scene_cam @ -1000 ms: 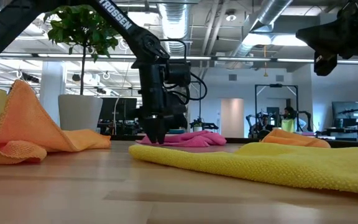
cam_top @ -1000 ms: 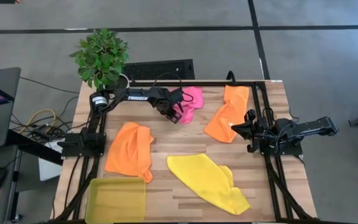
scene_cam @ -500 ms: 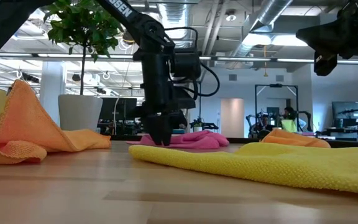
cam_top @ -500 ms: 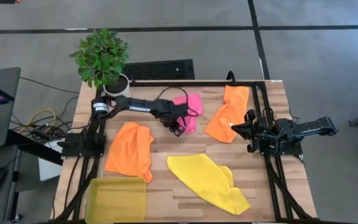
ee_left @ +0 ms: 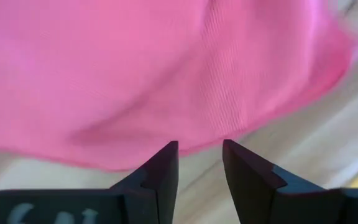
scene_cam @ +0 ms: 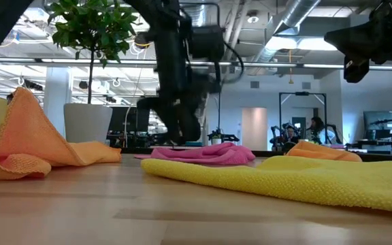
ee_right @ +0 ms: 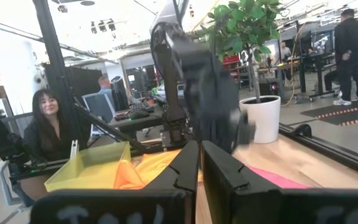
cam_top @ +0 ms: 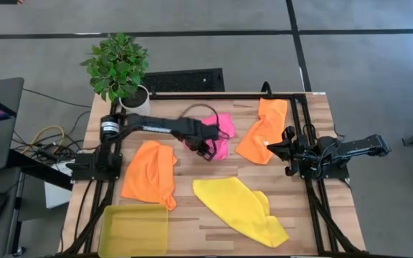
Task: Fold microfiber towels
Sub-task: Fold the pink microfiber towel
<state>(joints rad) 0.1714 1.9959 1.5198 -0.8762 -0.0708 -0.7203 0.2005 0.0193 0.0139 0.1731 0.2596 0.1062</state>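
Observation:
The pink towel (cam_top: 221, 129) lies flat on the table at the far middle; it also shows in the low view (scene_cam: 203, 154) and fills the left wrist view (ee_left: 135, 74). My left gripper (cam_top: 207, 152) points down at its near edge, fingers open (ee_left: 197, 149). One orange towel (cam_top: 149, 172) lies bunched at the left, another (cam_top: 262, 129) at the far right. The yellow towel (cam_top: 239, 208) lies at the near middle. My right gripper (cam_top: 272, 149) is nearly shut (ee_right: 201, 149) and waits above the table beside the right orange towel. My left gripper comes at the pink towel from above, pointing down. Its two fingertips (ee_left: 166, 155) stand apart at the towel's near edge (ee_left: 197, 142), with bare table showing between them. I cannot tell whether they touch the cloth.
A translucent yellow-green tray (cam_top: 135, 229) stands at the near left corner. A potted plant (cam_top: 117, 64) stands on the table at the far left corner. Black rails (cam_top: 314, 208) run along both sides. People show in the room behind (ee_right: 48, 124).
My left gripper has gone toward the table's near edge and a little to the right. The pink towel has been drawn out with it: its near part has spread toward the near edge and its far part has moved that way too. In the low view the gripper now stands slightly higher.

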